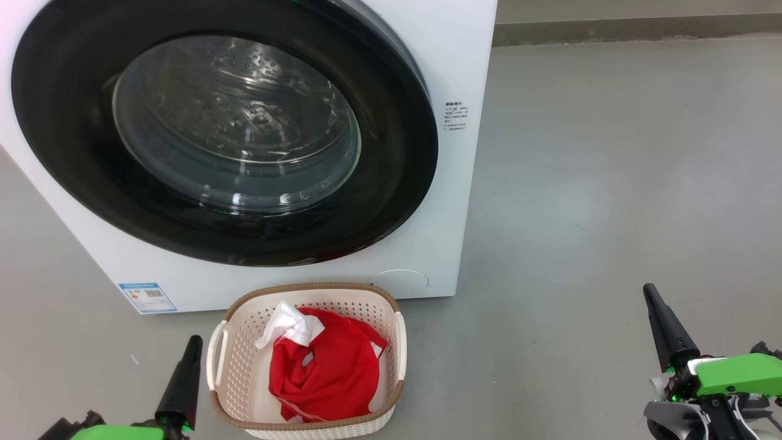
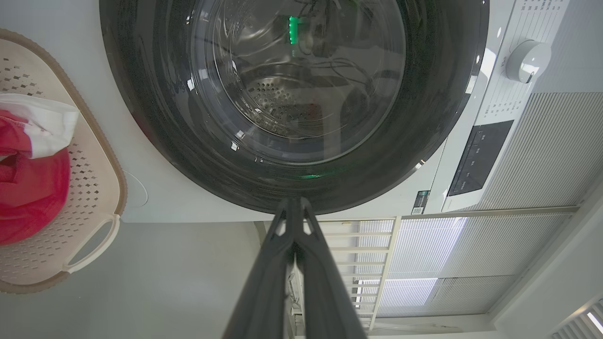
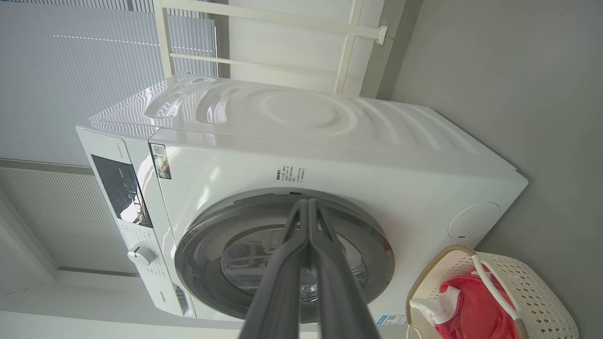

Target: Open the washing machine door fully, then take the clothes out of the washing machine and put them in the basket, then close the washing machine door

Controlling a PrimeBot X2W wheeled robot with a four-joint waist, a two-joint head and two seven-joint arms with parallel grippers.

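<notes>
Red fabric garments with white panels (image 1: 324, 366) lie bunched in the small cream perforated plastic basket with a brown woven-look rim (image 1: 244, 366). How many pieces there are cannot be told. The basket stands just in front of the big white boxy washing machine (image 1: 455, 73), whose top is cut off in the head view. Its large round door with a glossy black rim (image 1: 73, 183) sits flush and closed, and reflections blur the steel drum behind the glass. The left gripper (image 1: 195, 340) and right gripper (image 1: 649, 288) flank the basket, each with fingers pressed together and holding nothing. Smooth grey floor (image 1: 611, 183) spreads around, and pale ribbed blinds (image 2: 541, 155) and a white railing (image 2: 367, 254) stand behind.
</notes>
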